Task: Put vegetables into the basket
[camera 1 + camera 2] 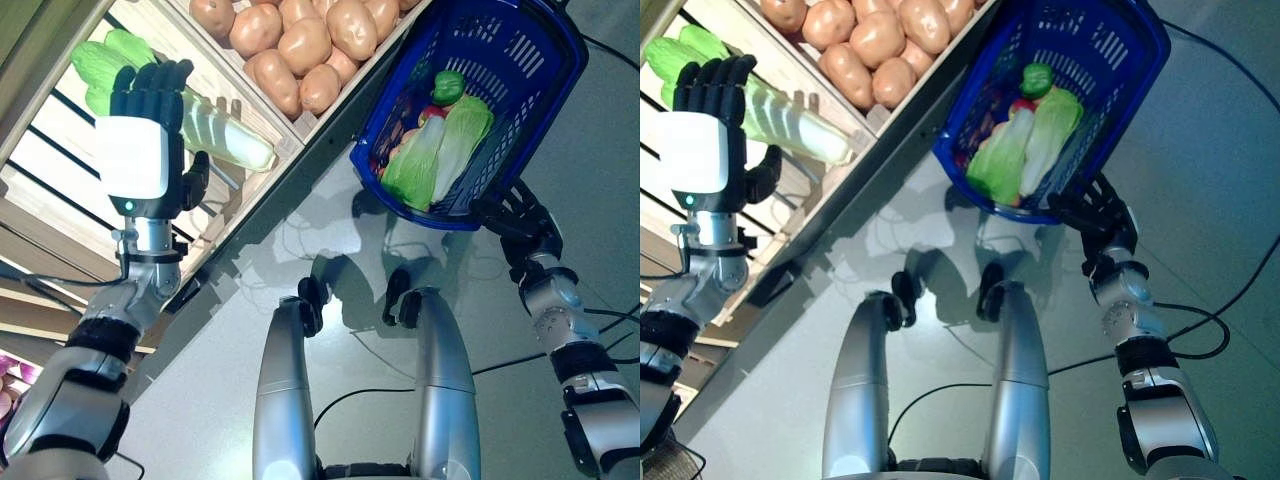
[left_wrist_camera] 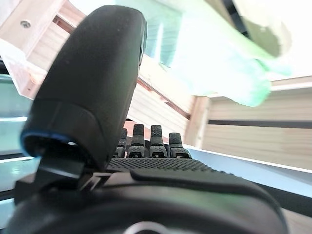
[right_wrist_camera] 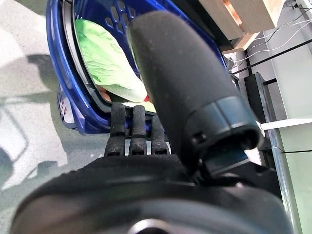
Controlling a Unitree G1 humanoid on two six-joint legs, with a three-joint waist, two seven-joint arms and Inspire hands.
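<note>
Cabbage [image 1: 225,135] on wooden shelf [image 1: 60,170], just beyond open left hand [image 1: 150,110].
Right hand [image 1: 520,218] at blue basket's near rim; its grip unclear.

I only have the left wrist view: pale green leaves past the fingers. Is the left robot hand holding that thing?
Observer: No. The left robot hand is open, over a shelf cabbage lying in the wooden crate.
Operator: Where's the basket?
Observer: The blue basket is on the robot's right, with the right robot hand at its near rim.
Operator: Anything in it?
Observer: Two cabbages and a green pepper.
</note>
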